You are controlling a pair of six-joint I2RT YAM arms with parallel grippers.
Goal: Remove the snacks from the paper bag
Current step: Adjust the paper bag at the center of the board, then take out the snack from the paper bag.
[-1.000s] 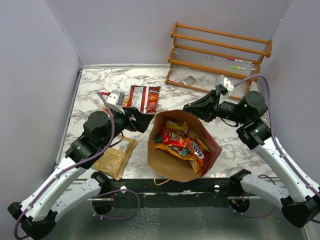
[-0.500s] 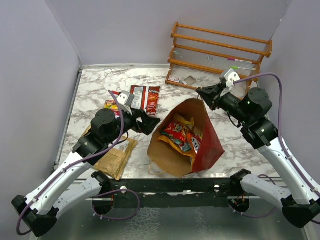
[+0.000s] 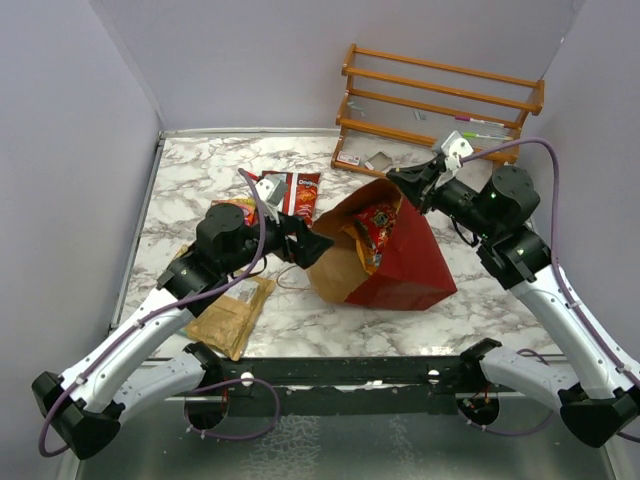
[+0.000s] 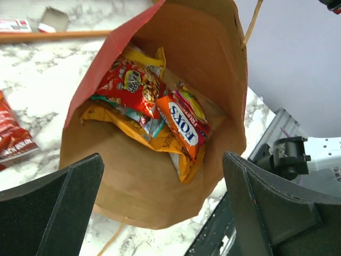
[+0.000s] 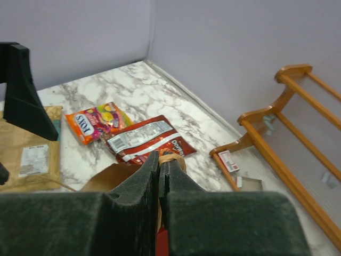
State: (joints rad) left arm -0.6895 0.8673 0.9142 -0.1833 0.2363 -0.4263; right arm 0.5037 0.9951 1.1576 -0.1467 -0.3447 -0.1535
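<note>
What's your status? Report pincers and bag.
Left pincer open at paper bag mouth. Right pincer shut on its handle, bag tipped. Snacks inside. Nothing blocking.

Gaping paper bag [image 4: 133, 197] mouth, free passage before left pincer [image 4: 162, 160].

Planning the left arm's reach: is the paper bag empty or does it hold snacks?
Not empty. The paper bag has its mouth open and several snacks lie inside, a red packet and an orange packet on top.

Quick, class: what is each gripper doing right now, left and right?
Left gripper: open, holding nothing.
Right gripper: closed on a handle of the large red paper carrier bag.
</note>
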